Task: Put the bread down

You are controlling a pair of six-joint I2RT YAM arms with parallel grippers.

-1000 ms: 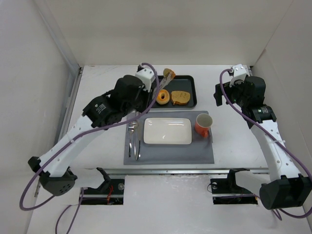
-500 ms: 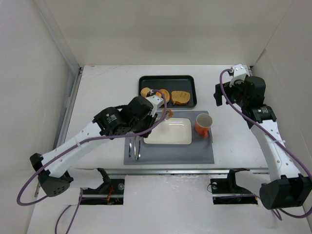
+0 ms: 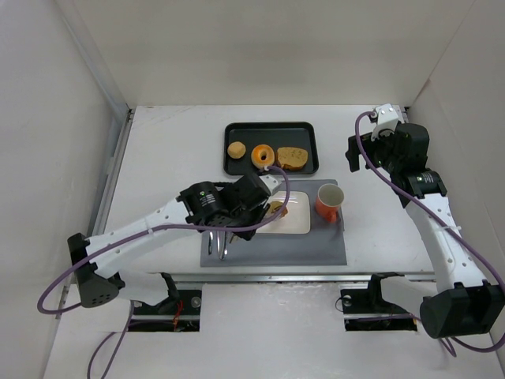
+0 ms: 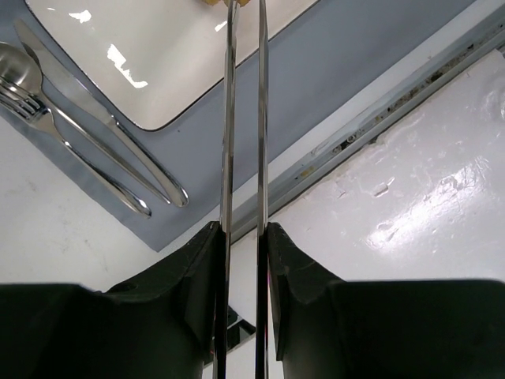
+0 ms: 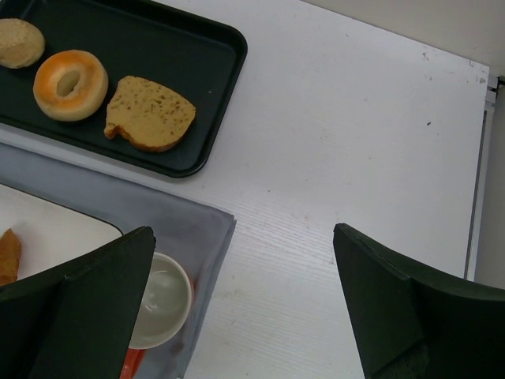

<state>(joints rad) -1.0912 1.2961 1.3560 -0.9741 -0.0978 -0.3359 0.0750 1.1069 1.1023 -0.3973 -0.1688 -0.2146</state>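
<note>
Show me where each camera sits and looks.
Top: high behind the robot, looking down at the table; left arm and right arm show.
Left wrist: looks down its left gripper, shut on the tongs, at the plate.
Right wrist: looks past its open right gripper at the tray and cup.
Shared: both wrist views catch the plate.

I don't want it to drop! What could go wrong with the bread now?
The bread is pinched only by the thin tips of the tongs, so it might slip and miss the plate. The left arm reaches over the cutlery, so pulling back might knock it.
</note>
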